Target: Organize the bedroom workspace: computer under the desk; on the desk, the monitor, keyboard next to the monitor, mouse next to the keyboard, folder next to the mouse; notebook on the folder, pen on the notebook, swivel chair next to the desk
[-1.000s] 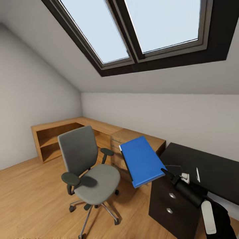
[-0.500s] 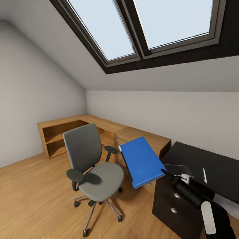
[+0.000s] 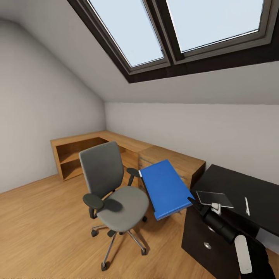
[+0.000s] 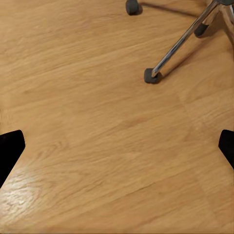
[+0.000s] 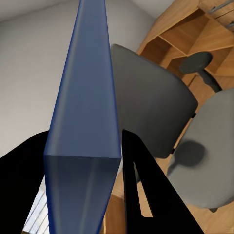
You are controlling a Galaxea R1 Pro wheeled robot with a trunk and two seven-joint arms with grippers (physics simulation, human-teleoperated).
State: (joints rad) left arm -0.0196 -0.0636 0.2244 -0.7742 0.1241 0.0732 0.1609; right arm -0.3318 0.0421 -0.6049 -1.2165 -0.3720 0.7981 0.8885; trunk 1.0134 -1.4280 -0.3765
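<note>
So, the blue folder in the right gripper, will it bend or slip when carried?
The folder looks stiff: held by one edge, it stays flat without sagging. Because the right gripper pinches only that edge, it may pivot or slip. It seems light.

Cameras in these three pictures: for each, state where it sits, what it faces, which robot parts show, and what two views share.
Head: on the robot's head, facing chair, desk and skylights; right arm holds folder.
Left wrist: near the left end effector, facing floor and chair base; fingertips at both edges.
Right wrist: near the right end effector, facing the folder's edge and chair; dark fingers clamp it.
Shared: chair, folder.
</note>
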